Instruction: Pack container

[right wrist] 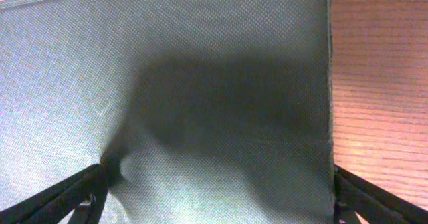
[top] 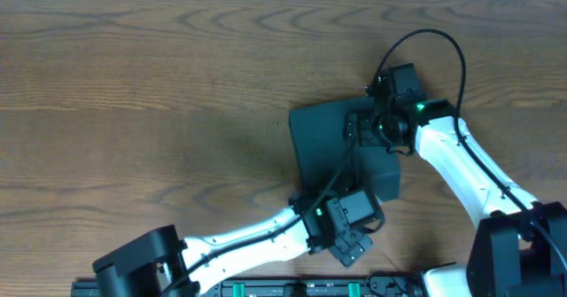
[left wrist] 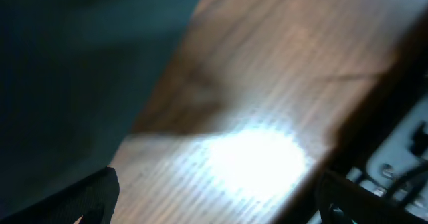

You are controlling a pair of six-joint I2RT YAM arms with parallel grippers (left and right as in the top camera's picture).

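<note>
A dark teal-green, matte, square container with a flat lid sits a little right of centre on a brown wood-grain counter. From overhead the lid looks closed, and both arms cover parts of the box. The right pincer hangs over the far right part of the lid, fingers spread wide. Its wrist camera shows only woven teal fabric, a dark shadow and a strip of wood at the right. Whether the fingers touch the lid cannot be told. The left pincer is at the middle of the box's near edge, also spread, with nothing between its fingers. That view is blurred: teal on the left, glare on the wood
</note>
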